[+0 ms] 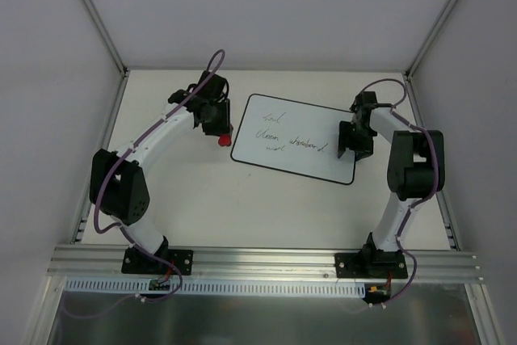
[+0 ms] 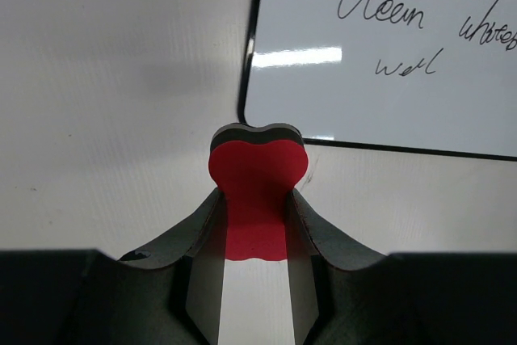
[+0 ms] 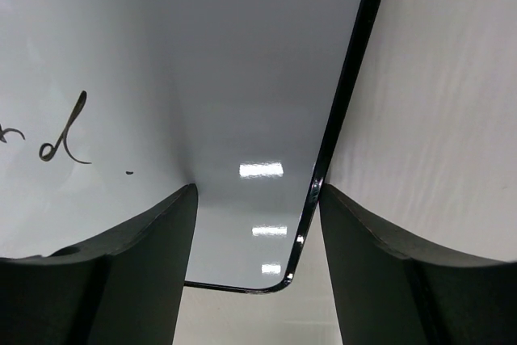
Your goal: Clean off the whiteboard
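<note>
The whiteboard [image 1: 295,139] lies flat mid-table, with dark handwriting on its left and middle. My left gripper [image 1: 220,128] is shut on a small red bone-shaped eraser [image 1: 224,140], just off the board's left edge. In the left wrist view the eraser [image 2: 257,187] sits pinched between the fingers [image 2: 202,240], near the board's corner [image 2: 388,54]. My right gripper [image 1: 354,145] is open at the board's right end. In the right wrist view it [image 3: 257,199] straddles the board's black edge [image 3: 339,119]: one finger over the board, the other over the table.
The beige table [image 1: 202,199] is enclosed by white walls at left, back and right. An aluminium rail [image 1: 266,262] with both arm bases runs along the near edge.
</note>
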